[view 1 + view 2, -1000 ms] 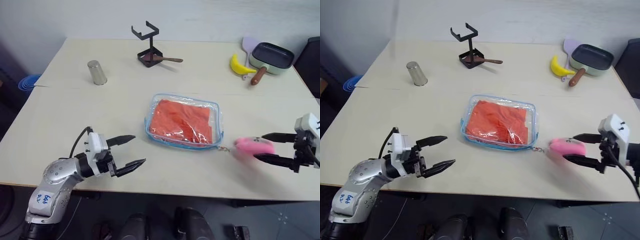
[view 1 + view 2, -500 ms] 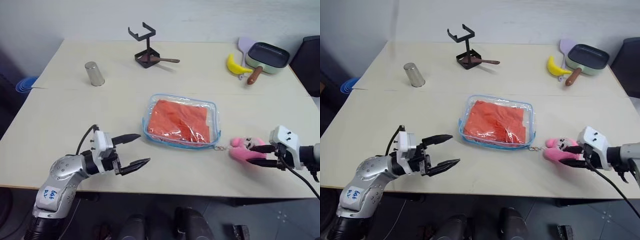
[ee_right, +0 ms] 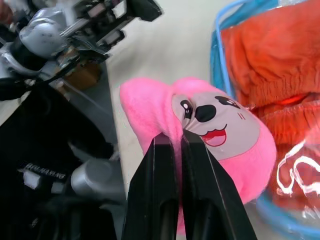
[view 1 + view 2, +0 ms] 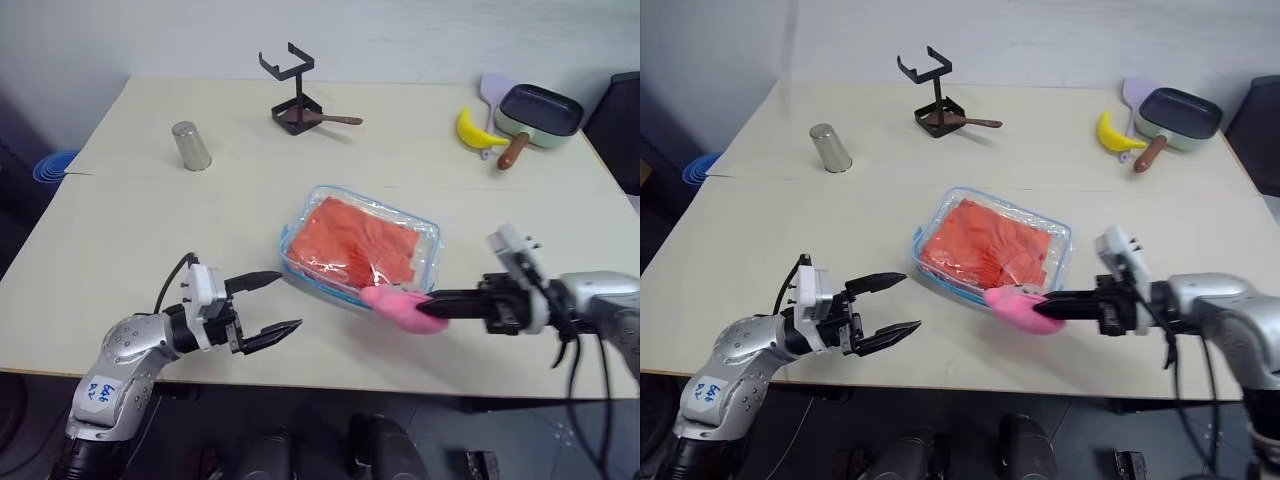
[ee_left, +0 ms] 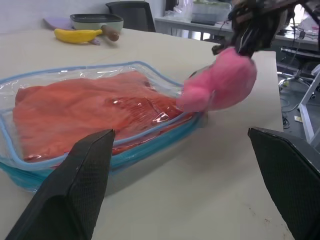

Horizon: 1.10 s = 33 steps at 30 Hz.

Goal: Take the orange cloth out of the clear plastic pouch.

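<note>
The right gripper is pinched tight on the pink plush bunny, its two black fingers pressed together into the fabric just beside the toy's printed face (the wrist view shows this plainly). The bunny hangs at the near corner of the clear plastic pouch, touching its blue-edged rim, and that side of the pouch looks lifted off the table. Just past the fingertips, inside the pouch, lies the orange cloth, crumpled.

Farther along the way those fingers point, close beside the pouch, the left gripper hovers over the table's near edge with its jaws spread wide and nothing between them.

Beyond the pouch stand a metal cup, a black stand, a banana and a pan.
</note>
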Tool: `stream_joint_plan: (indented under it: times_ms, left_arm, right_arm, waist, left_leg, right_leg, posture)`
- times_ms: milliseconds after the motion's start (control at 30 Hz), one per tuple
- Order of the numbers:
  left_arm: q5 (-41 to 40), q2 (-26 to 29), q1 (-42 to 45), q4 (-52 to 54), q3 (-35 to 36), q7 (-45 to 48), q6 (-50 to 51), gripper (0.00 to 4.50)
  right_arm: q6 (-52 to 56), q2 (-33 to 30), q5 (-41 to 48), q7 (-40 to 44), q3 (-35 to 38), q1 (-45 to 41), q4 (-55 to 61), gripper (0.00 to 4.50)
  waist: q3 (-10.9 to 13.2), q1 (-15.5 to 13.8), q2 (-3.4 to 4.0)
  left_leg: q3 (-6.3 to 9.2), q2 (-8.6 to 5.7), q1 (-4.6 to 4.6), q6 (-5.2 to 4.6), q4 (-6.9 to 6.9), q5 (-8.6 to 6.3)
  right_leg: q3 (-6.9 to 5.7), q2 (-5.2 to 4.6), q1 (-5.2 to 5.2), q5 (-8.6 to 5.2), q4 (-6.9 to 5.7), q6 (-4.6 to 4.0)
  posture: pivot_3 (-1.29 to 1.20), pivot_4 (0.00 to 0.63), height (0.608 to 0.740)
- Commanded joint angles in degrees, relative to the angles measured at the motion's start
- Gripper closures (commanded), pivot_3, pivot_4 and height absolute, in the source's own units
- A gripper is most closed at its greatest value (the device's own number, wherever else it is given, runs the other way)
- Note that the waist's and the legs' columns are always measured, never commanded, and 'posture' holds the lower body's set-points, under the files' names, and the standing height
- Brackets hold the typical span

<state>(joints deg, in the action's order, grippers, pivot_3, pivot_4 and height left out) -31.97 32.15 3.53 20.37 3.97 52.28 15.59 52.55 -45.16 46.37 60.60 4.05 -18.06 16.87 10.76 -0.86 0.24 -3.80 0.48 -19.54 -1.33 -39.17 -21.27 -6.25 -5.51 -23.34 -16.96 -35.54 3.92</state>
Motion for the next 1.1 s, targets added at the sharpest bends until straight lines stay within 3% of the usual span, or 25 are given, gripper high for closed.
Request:
stream_joint_plan:
  times_ms: [33,167,333,433,600,733,833,967,1033,1100]
  left_arm:
    - [-2.05,0.43,0.77,2.36,-0.48,1.45,0.97,0.0]
    - [-3.03,1.85,1.0,2.96,-1.43,3.62,3.01,0.0]
    - [-1.18,2.39,1.48,1.69,-2.5,5.19,1.85,0.0]
    - [1.3,2.09,2.61,0.17,-4.48,6.02,0.06,0.0]
    - [5.06,1.06,5.92,-2.9,-8.71,7.7,-2.89,0.0]
    - [8.88,-0.74,10.07,-6.51,-13.49,9.47,-5.59,0.0]
    - [12.84,-3.33,14.42,-10.98,-18.06,9.42,-6.31,0.0]
    - [10.94,-8.29,18.55,-14.47,-20.13,7.21,1.91,0.0]
    - [10.17,-9.64,20.05,-14.56,-21.35,7.32,6.33,0.41]
    - [10.68,-10.16,21.11,-14.86,-22.52,6.78,10.35,0.91]
  right_arm:
    - [-8.2,1.2,-5.87,0.98,-3.71,1.37,-0.93,3.95]
    - [-16.25,-1.53,-8.71,7.3,-2.8,4.87,-1.2,2.69]
    - [-13.97,-7.49,-1.84,12.46,7.05,7.62,1.14,1.12]
    - [-8.67,-11.55,2.78,14.23,10.64,8.36,0.24,1.12]
    - [-11.85,-14.36,-1.61,17.71,10.04,6.46,-7.96,1.12]
    - [-46.98,-9.84,-24.38,19.82,-0.75,-1.78,-20.91,1.12]
    - [-62.98,-3.39,-32.88,18.24,-6.48,-10.27,-31.25,1.12]
    - [-78.66,0.91,-40.04,18.75,-11.78,-16.84,-41.81,1.12]
    - [-83.54,2.7,-41.37,18.93,-13.28,-19.41,-45.38,1.07]
    - [-86.53,3.6,-42.09,19.83,-14.48,-20.96,-48.07,1.46]
  waist:
    - [0.0,-0.19,0.02]
    - [0.0,-0.55,0.02]
    - [0.0,-0.5,0.02]
    - [0.0,-0.5,0.01]
    - [0.0,-0.49,0.01]
    - [0.0,-0.32,0.01]
    - [0.0,0.39,-0.02]
    - [0.0,0.68,-0.02]
    - [0.0,0.79,-0.02]
    - [0.0,0.88,-0.02]
  left_leg:
    - [-0.01,-0.03,-0.05,-0.01,-0.02,0.01]
    - [0.0,-0.1,-0.15,-0.07,-0.03,0.03]
    - [0.0,-0.11,-0.15,-0.12,-0.05,0.05]
    - [0.01,-0.09,-0.13,-0.12,-0.05,0.05]
    - [-0.03,-0.09,-0.11,-0.12,-0.05,0.05]
    - [-0.12,-0.16,-0.09,-0.14,-0.07,0.07]
    - [-0.31,-0.19,0.04,-0.08,-0.06,0.11]
    - [-0.28,-0.17,-0.1,-0.06,-0.07,0.16]
    - [-0.16,-0.19,-0.23,-0.1,-0.2,0.18]
    - [-0.02,-0.17,-0.38,-0.11,-0.39,0.17]
  right_leg:
    - [0.0,-0.01,-0.02,0.0,-0.01,0.0]
    - [-0.04,-0.03,-0.06,0.03,-0.04,0.05]
    - [-0.02,-0.04,-0.02,0.06,0.0,0.11]
    - [-0.02,-0.03,-0.02,0.06,0.03,0.11]
    - [0.0,-0.03,-0.02,0.06,0.03,0.11]
    - [0.05,-0.03,-0.03,0.06,0.0,0.11]
    - [0.14,0.05,-0.04,0.06,-0.07,0.11]
    - [0.08,0.05,-0.13,0.06,-0.35,0.11]
    - [-0.03,0.01,-0.14,0.07,-0.34,0.13]
    - [-0.13,0.0,-0.14,0.08,-0.34,0.15]
  posture:
    - [0.0,0.15,0.74]
    - [0.0,0.15,0.74]
    - [0.0,0.15,0.74]
    - [0.0,0.15,0.74]
    - [0.0,0.15,0.74]
    - [0.0,0.15,0.74]
    - [0.0,0.15,0.74]
    - [0.0,0.15,0.74]
    - [0.0,0.15,0.74]
    - [0.0,0.15,0.74]
